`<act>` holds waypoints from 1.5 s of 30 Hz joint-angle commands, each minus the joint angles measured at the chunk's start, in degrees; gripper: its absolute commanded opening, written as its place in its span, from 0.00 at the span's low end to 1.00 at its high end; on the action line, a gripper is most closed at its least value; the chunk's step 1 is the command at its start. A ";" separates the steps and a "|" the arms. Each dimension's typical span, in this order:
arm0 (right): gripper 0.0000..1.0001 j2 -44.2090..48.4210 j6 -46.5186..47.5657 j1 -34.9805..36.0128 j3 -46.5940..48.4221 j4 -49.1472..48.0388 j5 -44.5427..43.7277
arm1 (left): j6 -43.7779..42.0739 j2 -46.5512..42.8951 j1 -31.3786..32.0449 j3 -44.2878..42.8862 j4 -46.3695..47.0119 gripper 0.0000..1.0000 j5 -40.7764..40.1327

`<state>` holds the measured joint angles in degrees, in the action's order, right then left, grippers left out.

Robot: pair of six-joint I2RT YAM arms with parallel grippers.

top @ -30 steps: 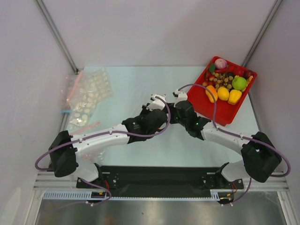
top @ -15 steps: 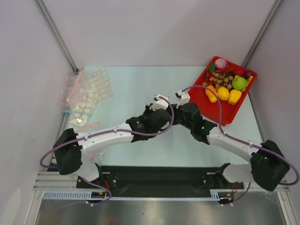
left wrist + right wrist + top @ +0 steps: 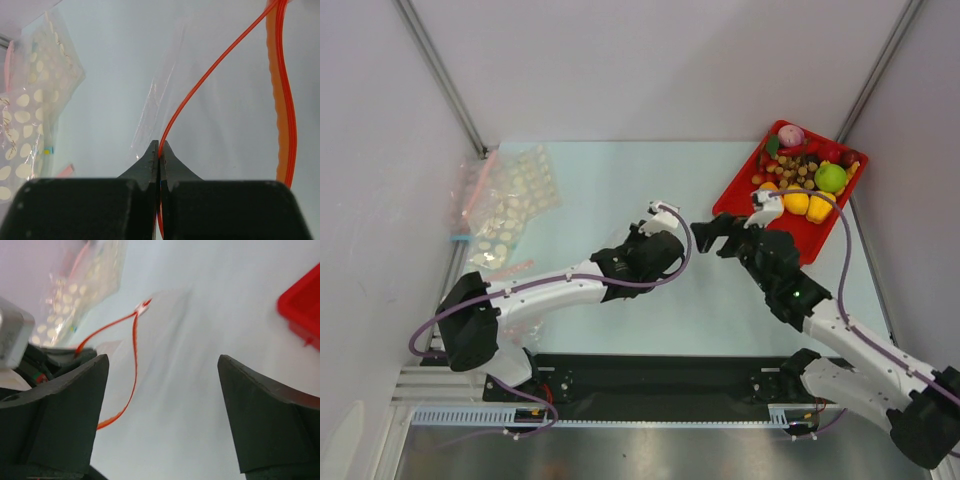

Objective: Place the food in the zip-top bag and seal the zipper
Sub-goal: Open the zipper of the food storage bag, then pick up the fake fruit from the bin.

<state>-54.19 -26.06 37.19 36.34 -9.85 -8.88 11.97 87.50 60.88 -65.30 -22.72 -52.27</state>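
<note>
L fingers: left gripper (image 3: pixel 159 156) pressed together, pinching one lip of the zipper (image 3: pixel 210 75), the thin red-orange strip running up and away from the tips.
Other lip: broader orange band (image 3: pixel 280 100) bows off to the right in the left wrist view, so the mouth looks parted, not sealed.
R fingers: right gripper (image 3: pixel 162 390) spread wide, nothing between them; blurred in its own view.
R position: top view puts the right gripper (image 3: pixel 718 237) over bare bench (image 3: pixel 610 180), between the bag-holding arm and the red tray (image 3: pixel 732 197).
Bag: zip-top bag (image 3: pixel 220 115) hangs from the left gripper above mid-table, clear film w/ nothing seen inside; from above it's hard to make out.
Food: all of the food (image 3: pixel 800 180) sits in the tray at the far right corner, well apart from the bag.
Spare bags: dotted bags (image 3: pixel 505 205) heaped far left, not involved.
Step (judged): bag-opening/holding done on L side; loading not yet begun.
Next (judged): R arm needs to reach the tray, close on one piece, carry it to the held-open mouth; L must keep its pinch so the opening doesn't collapse.
</note>
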 commanded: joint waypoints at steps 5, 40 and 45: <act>1.00 3.58 -2.58 -15.01 6.19 11.32 -6.34 | 0.42 -1.37 -0.50 -2.38 -0.39 0.01 0.94; 0.98 -61.64 16.65 -36.75 54.01 -4.04 -27.50 | 1.92 -1.72 -0.50 -6.33 -4.96 0.00 11.14; 0.93 -65.86 16.31 -38.23 57.00 -5.44 -26.89 | 1.92 -0.93 -0.41 -6.51 -5.49 0.00 10.00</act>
<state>-118.61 -10.63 0.32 89.80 -11.20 -34.24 12.67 87.20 60.62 -69.34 -27.77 -42.22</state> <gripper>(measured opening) 0.946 0.011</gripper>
